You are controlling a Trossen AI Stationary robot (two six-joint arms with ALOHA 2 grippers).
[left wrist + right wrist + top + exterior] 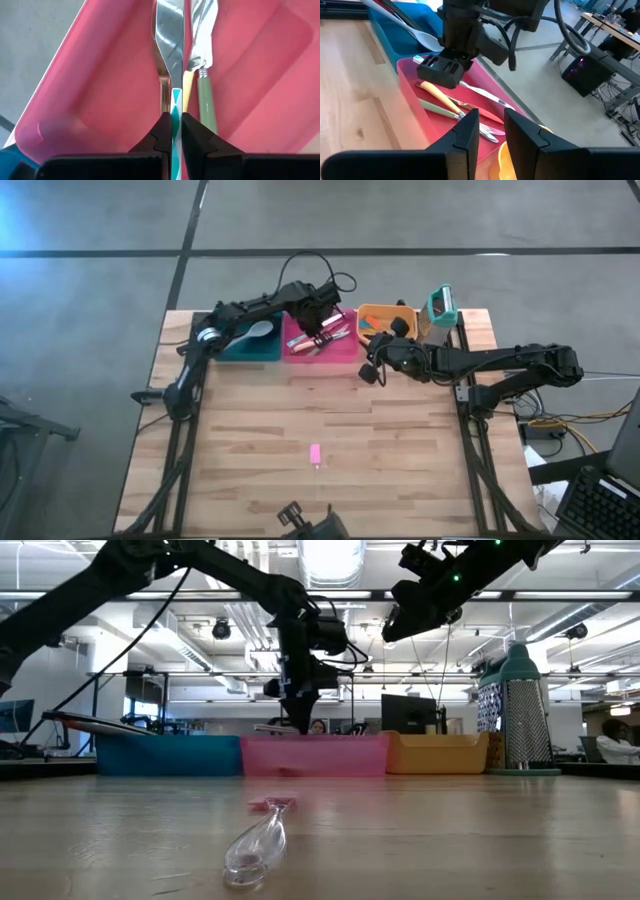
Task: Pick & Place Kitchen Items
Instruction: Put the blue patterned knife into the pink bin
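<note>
Upper centre: your left tool (pixel 173 131) grips a teal-handled knife (pixel 171 55) over the pink bin (pixel 322 348). Right tool (pixel 487 131) waits partly open. One spatula (pixel 316 454) remains on the tabletop (pixel 260 440).

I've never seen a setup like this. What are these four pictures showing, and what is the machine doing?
Two dark robot arms work at a wooden table. One picture looks down from above, one looks level across the tabletop, and two come from cameras on the arms' wrists. At the far edge sit a teal bin, a pink bin and an orange bin. The left claw is shut on a teal-striped knife over the pink bin, beside a green-handled knife. The right claw hovers nearby, holding nothing. A clear-handled pink spatula lies alone mid-table.
</note>
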